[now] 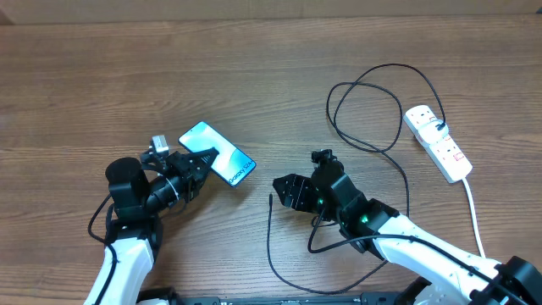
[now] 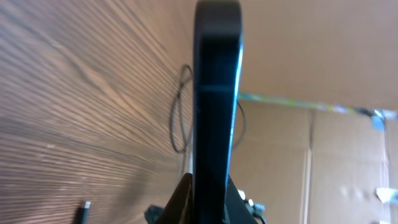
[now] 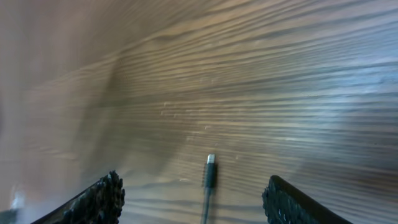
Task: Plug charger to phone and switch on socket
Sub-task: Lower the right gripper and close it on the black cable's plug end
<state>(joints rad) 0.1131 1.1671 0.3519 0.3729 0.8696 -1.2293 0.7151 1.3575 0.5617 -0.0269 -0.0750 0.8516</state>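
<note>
The phone (image 1: 218, 154), its light blue screen up, is held up off the table left of centre with my left gripper (image 1: 201, 165) shut on the middle of its near long side. In the left wrist view the phone (image 2: 214, 106) shows edge-on, dark, between the fingers (image 2: 208, 199). The charger is a thin black cable (image 1: 373, 110) that loops from the socket (image 1: 437, 142) at the right down to a free tip (image 1: 270, 197). My right gripper (image 1: 280, 193) is open just right of that tip. In the right wrist view the tip (image 3: 210, 169) lies on the table between the open fingers (image 3: 193, 196), untouched. The tip also shows in the left wrist view (image 2: 83, 211).
The socket's thick white cord (image 1: 476, 220) runs toward the front right edge. The black cable curls in a loop (image 1: 288, 263) under my right arm. Cardboard boxes (image 2: 323, 162) stand beyond the table.
</note>
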